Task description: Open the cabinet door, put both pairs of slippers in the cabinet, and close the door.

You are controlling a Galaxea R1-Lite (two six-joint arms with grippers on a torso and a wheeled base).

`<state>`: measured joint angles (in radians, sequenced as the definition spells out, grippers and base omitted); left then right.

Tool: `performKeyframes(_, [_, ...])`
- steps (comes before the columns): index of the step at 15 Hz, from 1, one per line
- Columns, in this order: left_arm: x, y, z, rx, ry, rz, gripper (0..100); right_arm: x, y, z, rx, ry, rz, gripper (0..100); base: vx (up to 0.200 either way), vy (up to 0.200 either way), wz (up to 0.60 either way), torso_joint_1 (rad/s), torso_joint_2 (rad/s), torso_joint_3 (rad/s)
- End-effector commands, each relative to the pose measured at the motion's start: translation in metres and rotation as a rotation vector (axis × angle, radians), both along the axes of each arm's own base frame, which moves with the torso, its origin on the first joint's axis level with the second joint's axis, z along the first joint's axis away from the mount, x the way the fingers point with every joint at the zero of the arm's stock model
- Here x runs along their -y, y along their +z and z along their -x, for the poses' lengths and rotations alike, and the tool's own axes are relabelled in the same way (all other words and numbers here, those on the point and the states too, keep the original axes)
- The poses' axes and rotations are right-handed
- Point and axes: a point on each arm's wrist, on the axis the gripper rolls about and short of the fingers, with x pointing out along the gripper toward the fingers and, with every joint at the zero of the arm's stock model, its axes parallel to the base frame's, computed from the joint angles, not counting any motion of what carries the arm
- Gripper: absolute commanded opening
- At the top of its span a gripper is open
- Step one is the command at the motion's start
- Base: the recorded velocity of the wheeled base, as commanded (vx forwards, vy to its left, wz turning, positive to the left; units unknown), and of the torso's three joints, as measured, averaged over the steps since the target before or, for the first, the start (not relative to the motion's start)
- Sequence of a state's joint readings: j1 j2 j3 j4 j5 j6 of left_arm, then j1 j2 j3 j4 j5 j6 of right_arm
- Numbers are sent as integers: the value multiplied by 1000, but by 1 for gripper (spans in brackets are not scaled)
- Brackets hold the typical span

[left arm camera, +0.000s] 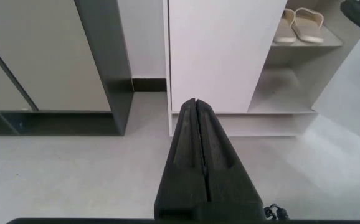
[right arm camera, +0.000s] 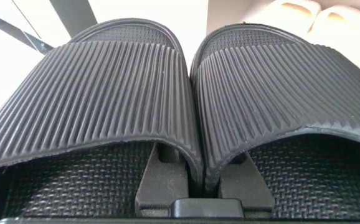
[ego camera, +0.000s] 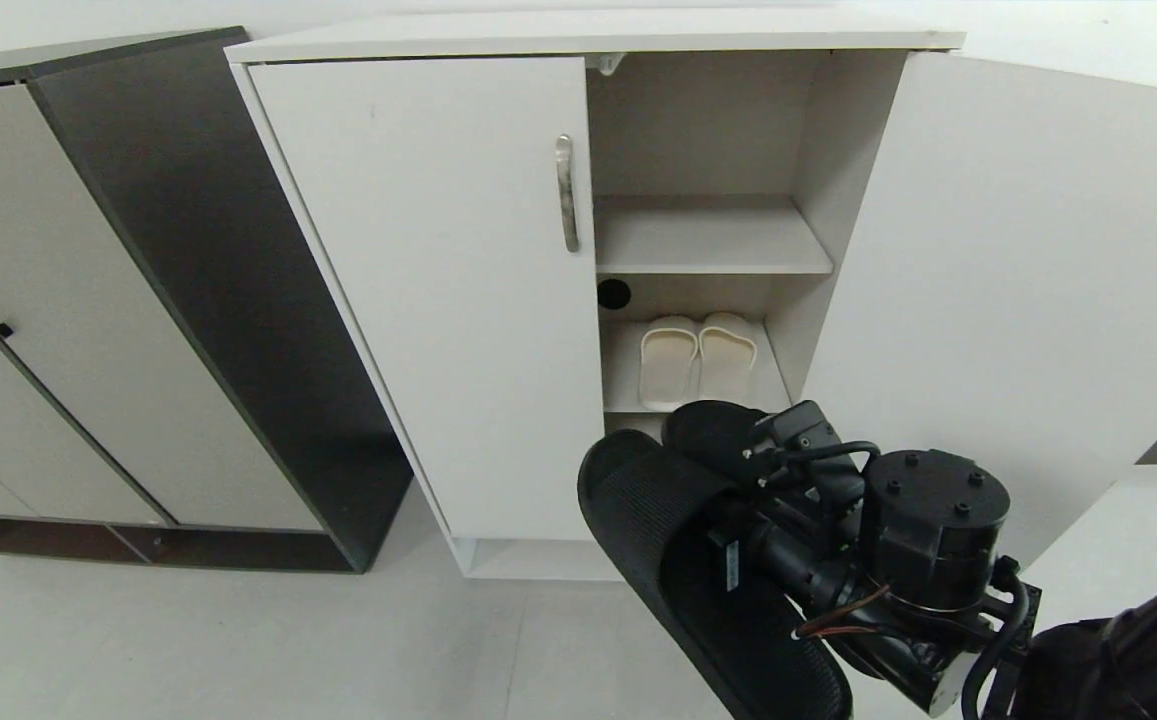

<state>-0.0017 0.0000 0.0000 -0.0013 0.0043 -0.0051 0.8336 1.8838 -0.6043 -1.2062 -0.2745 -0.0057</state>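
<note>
Black ribbed rubber slippers [ego camera: 678,530], two of them forming one pair, hang in front of the open cabinet in the right pincer [right arm camera: 202,183]. It is clenched on their inner edges, so they sit side by side. Their wide grooved straps arch over textured footbeds. Their long axes run away from the robot, toes towards the cabinet. The left pincer [left arm camera: 196,109] hangs low over the pale floor [left arm camera: 74,168], fingers pressed together with nothing between them.

Farther off, the white two-door cabinet [ego camera: 418,300] has its left door shut, with one upright metal handle [ego camera: 566,192], and its right door [ego camera: 1018,300] swung wide. Inside, the upper shelf [ego camera: 708,240] is bare. On the shelf below it lie two cream slippers [ego camera: 698,360], a second pair, side by side with toes towards the back. One dark-sided grey cabinet [ego camera: 188,300] stands to the left.
</note>
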Motion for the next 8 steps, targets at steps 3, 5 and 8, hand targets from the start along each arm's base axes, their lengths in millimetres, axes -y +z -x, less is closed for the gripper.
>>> performKeyframes(3, [0,0,0,0,2,1,0,-8,-25,-10,60,-8,93,0,0,0,0,1,20,12])
performKeyframes(5, [0,0,0,0,4,0,0,-12,-34,-18,117,-64,105,0,0,0,0,0,0,0])
performKeyframes(8, [-1,0,0,0,25,0,0,-26,-8,-34,117,-230,81,0,0,0,0,0,0,0])
